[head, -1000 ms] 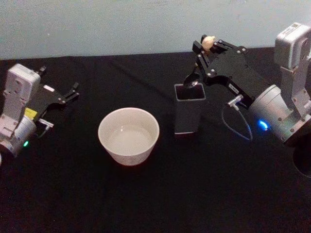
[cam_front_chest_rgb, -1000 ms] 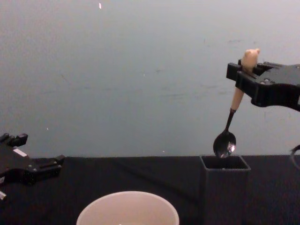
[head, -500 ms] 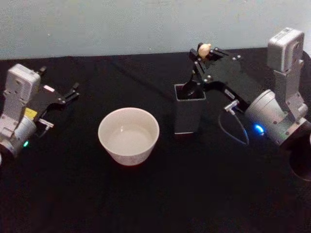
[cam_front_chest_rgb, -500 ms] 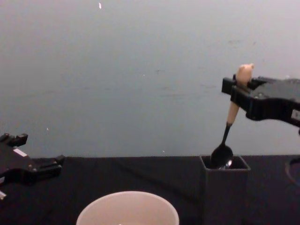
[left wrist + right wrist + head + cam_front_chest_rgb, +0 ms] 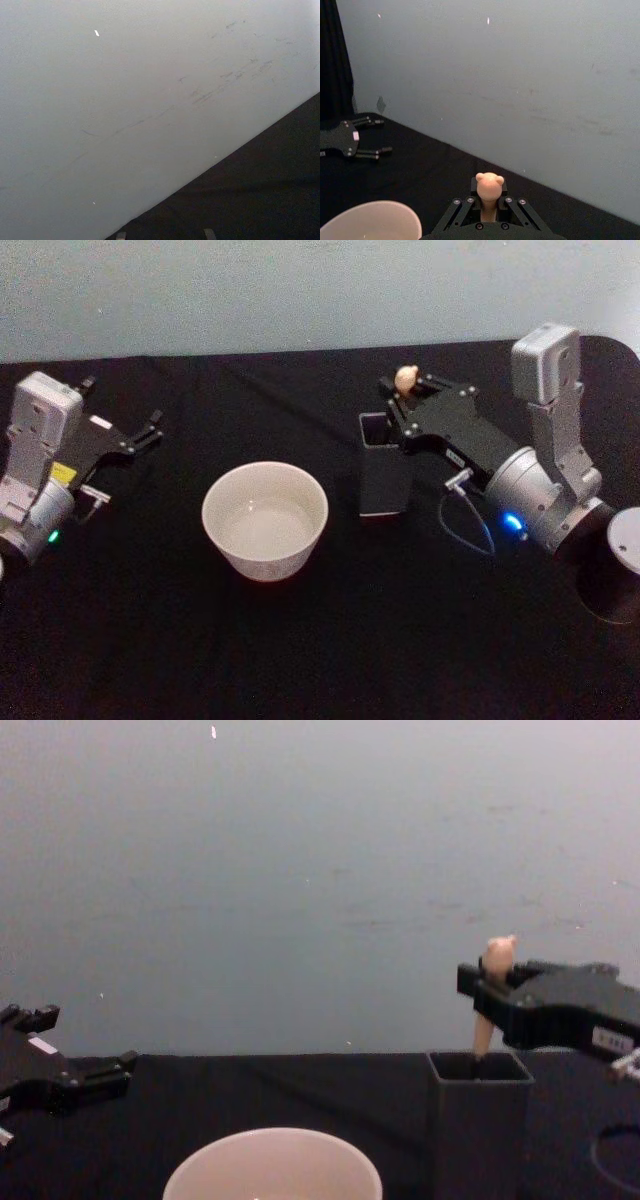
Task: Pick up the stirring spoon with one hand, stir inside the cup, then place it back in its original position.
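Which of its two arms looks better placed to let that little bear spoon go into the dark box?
The right. Its gripper is shut on the stirring spoon, already lowered into the holder. The left gripper sits far across the table, beyond the cup.

I count one stirring spoon (image 5: 492,982), with one small bear head on top of its handle. There is one cup (image 5: 265,519), wide, round and pale. There is one dark holder (image 5: 384,469) with a square mouth. All these are on one worktop (image 5: 300,640) with a black cover. I have two grippers: my right gripper (image 5: 404,402) and my left gripper (image 5: 150,430). On each gripper I count two fingers.
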Available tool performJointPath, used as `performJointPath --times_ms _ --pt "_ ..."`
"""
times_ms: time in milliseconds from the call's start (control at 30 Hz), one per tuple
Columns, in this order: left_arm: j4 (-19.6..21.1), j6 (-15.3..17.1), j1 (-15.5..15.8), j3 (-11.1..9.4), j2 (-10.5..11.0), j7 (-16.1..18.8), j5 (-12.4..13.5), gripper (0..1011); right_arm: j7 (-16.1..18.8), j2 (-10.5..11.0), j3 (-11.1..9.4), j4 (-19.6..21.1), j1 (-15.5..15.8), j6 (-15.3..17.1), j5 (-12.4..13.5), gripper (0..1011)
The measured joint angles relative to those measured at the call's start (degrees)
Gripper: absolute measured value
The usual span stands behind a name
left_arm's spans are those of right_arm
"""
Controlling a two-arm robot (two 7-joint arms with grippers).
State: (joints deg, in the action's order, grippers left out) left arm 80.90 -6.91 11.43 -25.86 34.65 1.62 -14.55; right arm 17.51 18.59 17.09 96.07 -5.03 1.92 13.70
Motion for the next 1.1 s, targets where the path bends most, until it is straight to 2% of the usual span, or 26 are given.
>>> performJointPath --times_ms 533,1100 --pt "0.0 0.0 0.0 0.0 0.0 0.0 0.0 1001 -0.22 -0.66 0.65 -2.78 -0.25 1.69 -0.63 173" --pt "0.0 0.0 0.0 0.0 0.0 0.0 0.0 1001 -0.52 -0.95 1.09 -3.52 -0.51 2.39 -1.49 173"
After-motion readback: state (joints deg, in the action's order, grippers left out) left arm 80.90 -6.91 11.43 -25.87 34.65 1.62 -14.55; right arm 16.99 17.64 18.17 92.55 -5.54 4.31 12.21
